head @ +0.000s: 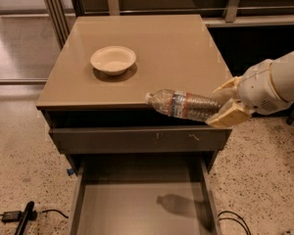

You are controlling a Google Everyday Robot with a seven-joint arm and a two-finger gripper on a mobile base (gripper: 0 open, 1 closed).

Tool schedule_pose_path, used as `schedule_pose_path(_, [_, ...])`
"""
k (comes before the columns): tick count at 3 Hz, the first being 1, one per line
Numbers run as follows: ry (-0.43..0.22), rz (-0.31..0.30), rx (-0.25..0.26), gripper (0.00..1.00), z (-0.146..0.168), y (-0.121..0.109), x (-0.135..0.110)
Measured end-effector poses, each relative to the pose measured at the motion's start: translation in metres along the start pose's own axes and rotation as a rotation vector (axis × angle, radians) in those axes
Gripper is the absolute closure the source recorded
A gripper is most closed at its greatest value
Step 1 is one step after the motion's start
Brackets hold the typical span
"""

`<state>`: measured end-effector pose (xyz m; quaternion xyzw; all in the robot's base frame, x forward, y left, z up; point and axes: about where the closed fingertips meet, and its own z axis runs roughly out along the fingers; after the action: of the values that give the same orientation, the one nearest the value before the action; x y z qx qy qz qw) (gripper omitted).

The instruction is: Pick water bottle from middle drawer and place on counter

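Observation:
The water bottle (183, 105) is clear and ribbed with a reddish-and-white label band. It is held nearly level in the air, cap end to the left, at the front edge of the counter (152, 48). My gripper (226, 104) is shut on the bottle's base end, coming in from the right on the white arm. The middle drawer (142, 204) is pulled open below, its flat floor bare except for the bottle's shadow.
A pale bowl (113, 59) sits on the counter's left half. A closed drawer front with small pale scratches (139, 139) lies between counter and open drawer. Cables and a black object (19, 217) lie on the speckled floor at lower left.

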<state>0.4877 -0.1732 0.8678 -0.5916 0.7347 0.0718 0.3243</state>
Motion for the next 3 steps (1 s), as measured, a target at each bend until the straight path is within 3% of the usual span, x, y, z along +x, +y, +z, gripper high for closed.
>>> schedule_pose_path(1, [-0.037, 0.011, 0.057, 1.00, -0.021, -0.044, -0.021])
schedule_pose_path(3, [-0.055, 0.008, 0.083, 1.00, -0.031, -0.054, -0.036])
